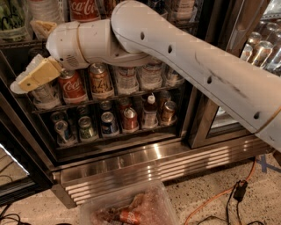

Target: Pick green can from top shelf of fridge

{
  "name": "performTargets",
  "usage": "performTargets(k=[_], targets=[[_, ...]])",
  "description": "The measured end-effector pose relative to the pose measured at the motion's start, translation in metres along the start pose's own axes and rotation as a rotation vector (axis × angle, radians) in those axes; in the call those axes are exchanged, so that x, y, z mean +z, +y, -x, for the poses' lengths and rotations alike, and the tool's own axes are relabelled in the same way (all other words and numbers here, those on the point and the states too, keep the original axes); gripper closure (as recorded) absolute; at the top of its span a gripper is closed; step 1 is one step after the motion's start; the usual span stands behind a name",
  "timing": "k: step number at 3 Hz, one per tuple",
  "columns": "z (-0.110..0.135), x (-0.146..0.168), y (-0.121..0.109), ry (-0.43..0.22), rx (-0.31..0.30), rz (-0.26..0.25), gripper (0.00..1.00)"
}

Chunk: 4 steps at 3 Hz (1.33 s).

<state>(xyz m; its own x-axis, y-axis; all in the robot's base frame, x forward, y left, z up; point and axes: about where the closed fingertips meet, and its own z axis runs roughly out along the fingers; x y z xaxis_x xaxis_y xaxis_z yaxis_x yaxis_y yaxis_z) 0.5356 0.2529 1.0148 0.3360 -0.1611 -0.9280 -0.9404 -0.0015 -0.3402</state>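
End effector (37,74) is sitting at far left, inside the open fridge (145,169), tan and pointing down-left. It is hovering in front of the left end of the second rack (109,99), overlapping a pale can there. It is fully open, and is not gripping anything. White wrist housing (70,41) is sitting just right of it, and the thick white arm (184,61) is running from there across to the lower right edge.

Green can (11,19) is standing upright on the top shelf (17,42) at the upper left corner, above the end effector and apart from it, cropped by the frame. A red Coca-Cola can (85,9) is standing further right on that shelf, partly behind the arm.

On the second rack, another red Coca-Cola can (72,85) is standing just right of the end effector, then a gold can (100,81), then pale cans half hidden under the arm. The third rack (114,134) is carrying short cans plus a small white-capped bottle (150,110).

The fridge's ribbed steel grille is showing at the base. Silver cans (259,48) are showing behind the glass door at right. A clear plastic bin (153,191) is sitting on the speckled floor (206,176) in front, holding a red can (129,216). An orange cable (210,200) is trailing over the floor at right.
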Motion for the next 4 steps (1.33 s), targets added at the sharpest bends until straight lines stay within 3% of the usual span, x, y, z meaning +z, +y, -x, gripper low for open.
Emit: performTargets(k=[1,2,3,4], targets=[[0.01,0.007,-0.014,-0.022,0.031,-0.086,0.0],[0.017,0.01,-0.017,-0.032,0.042,-0.113,0.0],[0.031,0.021,-0.014,-0.071,0.045,-0.091,0.0],[0.041,0.046,-0.003,-0.119,0.058,-0.017,0.0]])
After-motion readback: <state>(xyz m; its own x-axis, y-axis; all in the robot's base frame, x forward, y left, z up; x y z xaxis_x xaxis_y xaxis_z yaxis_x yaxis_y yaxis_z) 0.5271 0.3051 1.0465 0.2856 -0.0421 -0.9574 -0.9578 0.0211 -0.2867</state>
